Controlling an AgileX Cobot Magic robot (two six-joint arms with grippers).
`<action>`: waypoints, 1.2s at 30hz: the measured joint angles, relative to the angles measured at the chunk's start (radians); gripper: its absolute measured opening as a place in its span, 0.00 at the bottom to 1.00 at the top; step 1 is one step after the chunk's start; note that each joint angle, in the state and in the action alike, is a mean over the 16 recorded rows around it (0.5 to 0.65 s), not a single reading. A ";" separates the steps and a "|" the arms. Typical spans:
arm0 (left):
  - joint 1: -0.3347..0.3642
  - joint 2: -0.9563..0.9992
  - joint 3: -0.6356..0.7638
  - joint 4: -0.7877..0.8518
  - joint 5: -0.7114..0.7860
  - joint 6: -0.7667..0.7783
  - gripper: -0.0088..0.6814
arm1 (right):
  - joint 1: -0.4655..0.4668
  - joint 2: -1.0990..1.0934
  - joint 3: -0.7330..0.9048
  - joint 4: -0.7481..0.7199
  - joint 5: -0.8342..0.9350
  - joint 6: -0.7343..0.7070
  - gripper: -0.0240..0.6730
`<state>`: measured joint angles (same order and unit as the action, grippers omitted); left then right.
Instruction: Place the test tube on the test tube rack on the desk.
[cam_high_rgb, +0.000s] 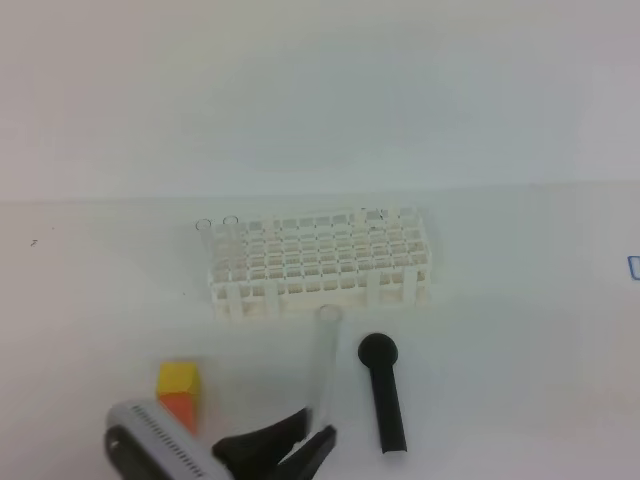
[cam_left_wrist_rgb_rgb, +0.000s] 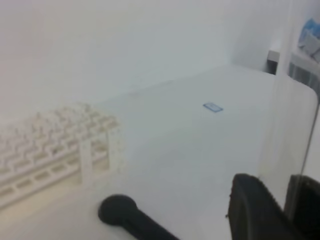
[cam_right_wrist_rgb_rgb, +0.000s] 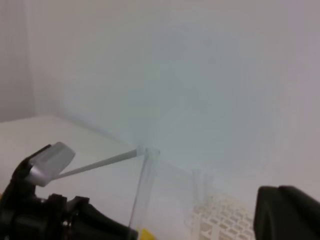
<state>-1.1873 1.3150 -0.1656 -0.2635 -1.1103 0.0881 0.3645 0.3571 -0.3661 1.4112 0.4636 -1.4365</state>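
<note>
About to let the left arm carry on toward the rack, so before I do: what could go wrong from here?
1. The left gripper pinches the test tube near its bottom end, so the long free top could swing or slip.
2. The black round-headed stick lies right beside the tube, and could get knocked.
3. The test tube rack already holds tubes at its left end, and its holes are small; a tilted tube could catch the lattice.

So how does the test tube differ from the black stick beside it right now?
The test tube is clear glass and gripped at its lower end by the left gripper; the black stick is opaque and lies untouched on the desk. The tube's top is an open rim, the stick's a round knob. Both are slim, similar in length, in front of the test tube rack.
</note>
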 joint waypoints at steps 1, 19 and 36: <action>0.000 0.000 0.020 0.005 -0.014 -0.022 0.17 | 0.000 0.010 0.000 0.026 0.009 -0.022 0.03; 0.000 0.086 0.159 0.260 -0.093 -0.271 0.17 | 0.000 0.379 -0.001 0.232 0.395 -0.344 0.03; 0.000 0.135 0.098 0.346 -0.090 -0.268 0.17 | 0.000 0.564 -0.023 0.266 0.546 -0.477 0.18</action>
<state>-1.1873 1.4499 -0.0676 0.0824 -1.2005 -0.1801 0.3648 0.9207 -0.3892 1.6772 1.0094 -1.9140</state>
